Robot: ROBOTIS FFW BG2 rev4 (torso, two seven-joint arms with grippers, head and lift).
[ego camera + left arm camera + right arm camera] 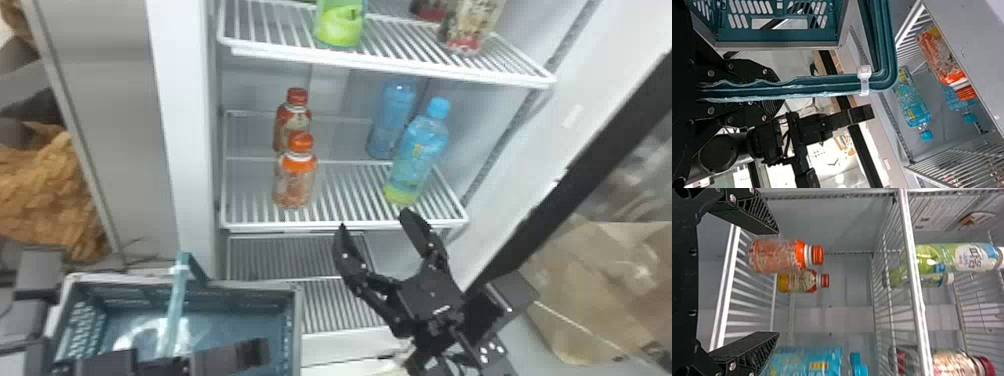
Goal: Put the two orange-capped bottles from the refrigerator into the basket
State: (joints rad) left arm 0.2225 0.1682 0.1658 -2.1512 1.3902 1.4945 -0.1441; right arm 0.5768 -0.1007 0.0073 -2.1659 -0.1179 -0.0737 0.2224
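Biggest thing here is the refrigerator (175, 125), with drinks on its wire shelves. Next up is the teal basket (250, 286), sitting low in front, toward the left, with its handle (176, 305) sticking up. The left gripper (165, 366) is pinching that handle between its fingers. The right gripper (375, 220) has its fingers spread wide with nothing between them — it's just in front of the lower bottle shelf (280, 225). On that shelf there are two blue bottles (417, 155) (392, 120) to the right. And the two orange-capped bottles (296, 182) (292, 122)? Both upright on the same shelf, left side, one behind the other — the rear one's cap looks redder, honestly.
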